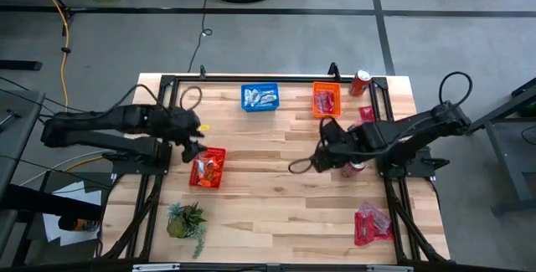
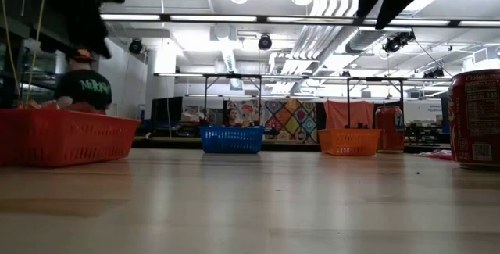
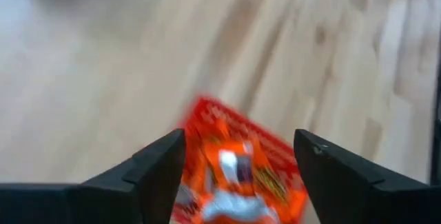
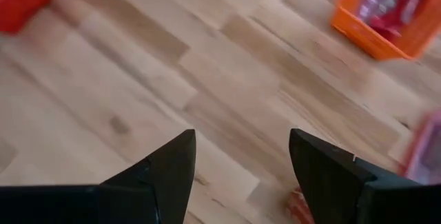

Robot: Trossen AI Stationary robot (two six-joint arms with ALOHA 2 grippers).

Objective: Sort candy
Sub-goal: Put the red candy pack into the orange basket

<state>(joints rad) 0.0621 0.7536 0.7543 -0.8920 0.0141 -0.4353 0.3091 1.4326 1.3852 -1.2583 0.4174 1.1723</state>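
Observation:
My left gripper [image 3: 240, 138] stands open above the red basket [image 1: 208, 169] at the table's left, touching nothing. Orange and red wrapped candy [image 3: 234, 176] lies in the basket below its fingers. My right gripper [image 4: 242, 138] hangs open over bare wood right of the table's middle [image 1: 322, 151], with nothing between its fingers. Blue-and-white candy lies in the blue basket [image 1: 260, 97] and more candy in the orange basket [image 1: 327, 100], both at the far edge. A heap of red and pink candy [image 1: 371, 224] lies on the table at the near right.
One red soda can [image 1: 360, 82] stands at the far right corner, and another [image 1: 353, 169] next to my right arm. A small green plant [image 1: 186, 220] lies at the near left. A person [image 2: 82, 86] shows in the room behind.

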